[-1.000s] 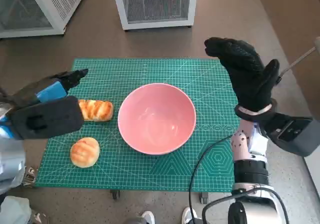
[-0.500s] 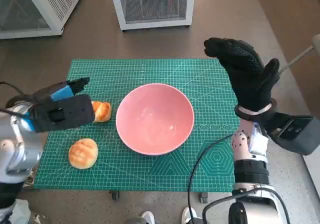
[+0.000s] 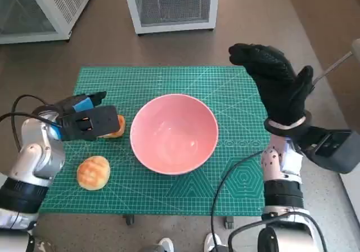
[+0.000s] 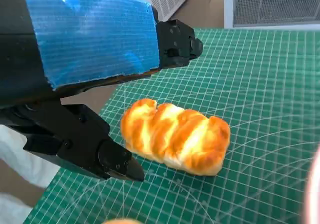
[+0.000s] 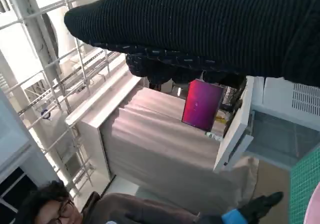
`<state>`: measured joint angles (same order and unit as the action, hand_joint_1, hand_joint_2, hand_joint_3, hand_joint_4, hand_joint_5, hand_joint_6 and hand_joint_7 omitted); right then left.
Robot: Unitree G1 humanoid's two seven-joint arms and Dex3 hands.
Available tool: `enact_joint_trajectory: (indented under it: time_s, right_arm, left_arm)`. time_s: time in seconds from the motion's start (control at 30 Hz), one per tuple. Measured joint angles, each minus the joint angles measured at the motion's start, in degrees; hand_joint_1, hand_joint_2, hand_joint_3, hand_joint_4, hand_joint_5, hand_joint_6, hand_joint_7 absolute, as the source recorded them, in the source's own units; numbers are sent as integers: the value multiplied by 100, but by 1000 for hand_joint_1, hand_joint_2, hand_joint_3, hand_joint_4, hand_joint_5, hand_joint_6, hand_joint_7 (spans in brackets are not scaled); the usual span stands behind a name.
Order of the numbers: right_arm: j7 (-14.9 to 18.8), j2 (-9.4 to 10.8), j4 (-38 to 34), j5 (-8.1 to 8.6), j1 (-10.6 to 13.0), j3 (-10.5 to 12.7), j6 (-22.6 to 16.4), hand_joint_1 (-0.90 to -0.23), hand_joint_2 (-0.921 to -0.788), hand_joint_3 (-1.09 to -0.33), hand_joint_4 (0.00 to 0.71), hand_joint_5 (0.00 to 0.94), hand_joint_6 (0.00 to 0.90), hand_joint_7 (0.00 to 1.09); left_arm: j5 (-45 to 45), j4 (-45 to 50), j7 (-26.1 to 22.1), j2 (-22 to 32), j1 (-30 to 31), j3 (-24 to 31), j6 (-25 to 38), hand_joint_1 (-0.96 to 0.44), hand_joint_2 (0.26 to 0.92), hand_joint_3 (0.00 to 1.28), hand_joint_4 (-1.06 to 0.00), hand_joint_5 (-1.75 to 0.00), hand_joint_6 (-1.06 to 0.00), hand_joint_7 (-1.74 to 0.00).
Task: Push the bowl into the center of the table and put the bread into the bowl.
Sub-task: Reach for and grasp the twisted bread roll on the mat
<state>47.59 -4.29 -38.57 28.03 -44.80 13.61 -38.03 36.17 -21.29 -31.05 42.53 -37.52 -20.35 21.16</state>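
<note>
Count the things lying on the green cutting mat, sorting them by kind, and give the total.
Pink round bowl: 1
Golden braided bread loaf: 1
Golden round bread bun: 1
Total: 3

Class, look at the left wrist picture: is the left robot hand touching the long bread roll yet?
Apart. In the left wrist view, green mat shows between the left robot hand's fingers and the long bread roll, which lies between them ungripped.
</note>
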Motion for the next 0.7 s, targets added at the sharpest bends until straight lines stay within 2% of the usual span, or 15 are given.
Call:
enact_joint_trajectory:
  time_s: [0.2, 0.3, 0.33, 0.37, 0.4, 0.43, 0.47, 0.57, 0.6, 0.63, 0.67, 0.7]
  right_arm:
    - [9, -8, 8, 1, 2, 1, 3, -582, -921, -578, 260, 0, 362, 8]
    - [12, -11, 21, 1, 9, 3, 4, -581, -921, -579, 260, 0, 362, 8]
    - [13, -13, 26, 2, 12, 4, 4, -581, -921, -579, 259, 0, 362, 7]
    - [15, -14, 30, 2, 15, 3, 4, -581, -921, -579, 259, 0, 362, 7]
    - [16, -15, 33, 2, 18, 4, 4, -580, -921, -579, 259, 0, 362, 7]
    - [17, -15, 38, 2, 20, 4, 4, -580, -921, -579, 259, 0, 362, 7]
    - [21, -16, 42, 2, 24, 4, 4, -579, -921, -579, 259, 0, 361, 7]
    - [32, -17, 66, 2, 33, 4, 4, -578, -921, -580, 259, 0, 361, 7]
    - [33, -18, 73, 2, 35, 5, 4, -577, -921, -580, 259, 0, 361, 7]
    - [34, -21, 85, 2, 38, 6, 4, -577, -921, -580, 259, 0, 361, 7]
    - [34, -23, 94, 2, 41, 6, 4, -576, -921, -581, 259, 0, 361, 7]
    - [34, -24, 104, 1, 43, 6, 4, -575, -921, -581, 259, 0, 361, 7]
  left_arm:
    - [148, -874, 436, -259, -221, -182, -390, -29, 785, 25, -185, -26, -282, -57]
    - [171, -1252, 591, -364, -313, -246, -576, -5, 803, 30, -279, -30, -374, -70]
    - [176, -1376, 641, -401, -338, -260, -635, 3, 810, 32, -325, -28, -415, -71]
    - [178, -1497, 685, -439, -367, -279, -687, 16, 820, 36, -463, -87, -471, -83]
    - [183, -1598, 725, -468, -398, -299, -736, 20, 824, 37, -508, -115, -495, -79]
    - [187, -1685, 751, -484, -419, -327, -779, 143, 859, 70, -545, -542, -561, -86]
    - [196, -1773, 778, -500, -444, -352, -825, 221, 881, 99, -560, -824, -603, -90]
    - [228, -2007, 840, -529, -516, -412, -920, 312, 908, 148, -564, -1174, -719, -131]
    - [236, -2067, 850, -537, -542, -433, -937, 321, 911, 154, -563, -1209, -735, -139]
    - [261, -2130, 887, -545, -572, -451, -951, 257, 913, 155, -574, -1234, -689, -346]
    - [295, -2192, 910, -548, -612, -472, -965, 165, 916, 167, -580, -1283, -612, -657]
    - [319, -2254, 916, -550, -655, -491, -987, 105, 917, 169, -585, -1313, -570, -849]
